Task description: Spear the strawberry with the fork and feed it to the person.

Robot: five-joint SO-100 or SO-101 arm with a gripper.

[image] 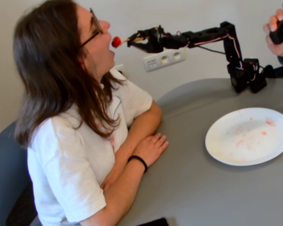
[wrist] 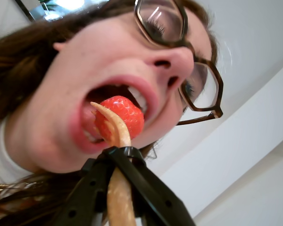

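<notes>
Strawberry (wrist: 125,115) on the fork (wrist: 114,141) at the person's (image: 66,108) open mouth.

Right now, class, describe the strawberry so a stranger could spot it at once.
Find the woman seated left of the grey table, then follow the black arm reaching toward her face. At its tip, on a pale fork, the strawberry sits at her open mouth: small, round, bright red.

We see the arm stretched out nearly level from its base on the table, wrist leading to the left in the fixed view. Our pincer (image: 134,38) is clamped around the fork (wrist: 119,188), its black jaws closed on the handle.
</notes>
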